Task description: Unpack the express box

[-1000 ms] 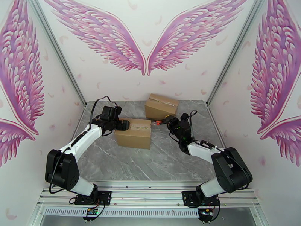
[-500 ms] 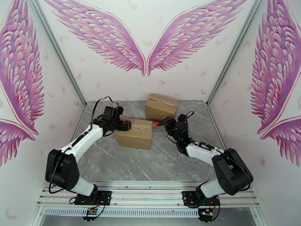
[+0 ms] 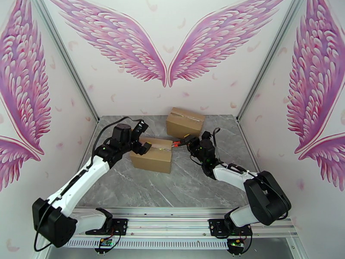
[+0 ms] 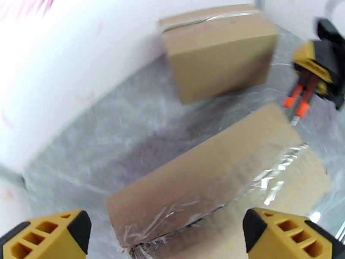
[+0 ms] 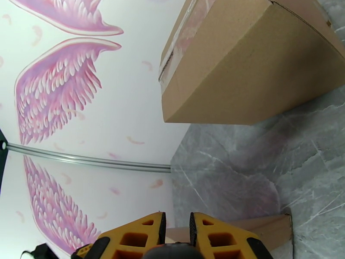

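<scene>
The back wall [image 3: 172, 22] was white and carried a pair of large pink feathered wings [image 3: 116, 35] meeting near its middle, with small pink feathers scattered round them; the left wall [image 3: 26, 83] and right wall [image 3: 319, 74] bore the same wing pattern; slim grey metal posts [image 3: 64, 57] ran along the two back corners; the counter [image 3: 172, 186] was grey and marble-patterned with pale veins; a silver aluminium rail [image 3: 172, 221] lined its near edge; the light was bright and even
</scene>
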